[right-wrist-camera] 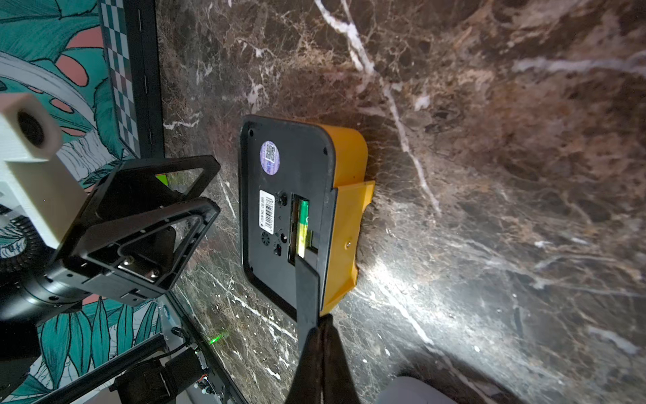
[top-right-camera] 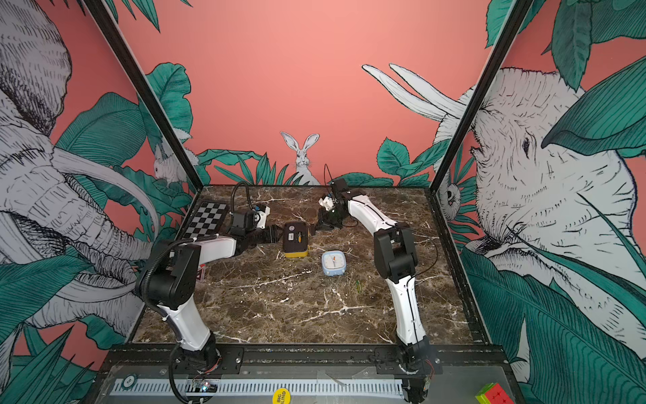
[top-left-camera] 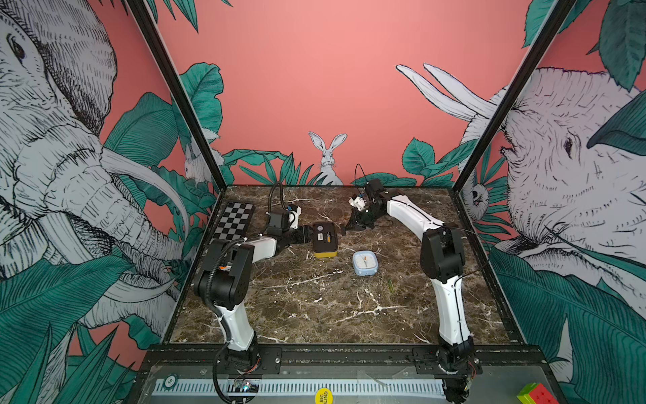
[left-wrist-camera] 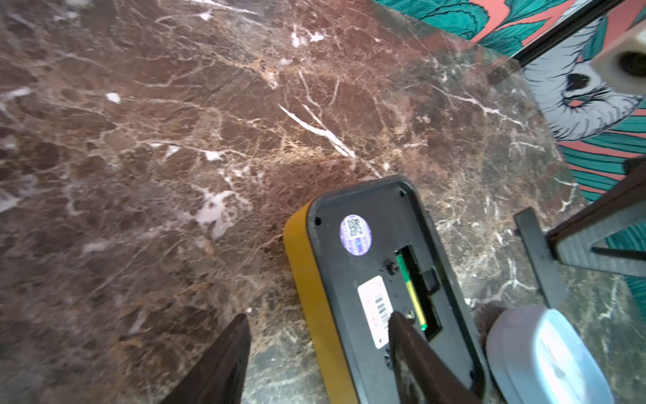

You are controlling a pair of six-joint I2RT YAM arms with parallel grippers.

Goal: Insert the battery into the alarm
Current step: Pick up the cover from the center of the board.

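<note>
A brown marble desk (top-left-camera: pixel 314 307) is shown. A yellow alarm (top-left-camera: pixel 323 238) is laid face down on it, with its black back upward. A pale blue clock (top-left-camera: pixel 365 263) is set near the alarm. The left jaws are spread apart and grasp nothing, with one finger (left-wrist-camera: pixel 419 353) over the alarm's back. The right jaws are clenched on a thin black cover (right-wrist-camera: pixel 307 290), held just beside the alarm. A green-and-yellow battery (left-wrist-camera: pixel 410 290) is seen lying in the alarm's open slot.
</note>
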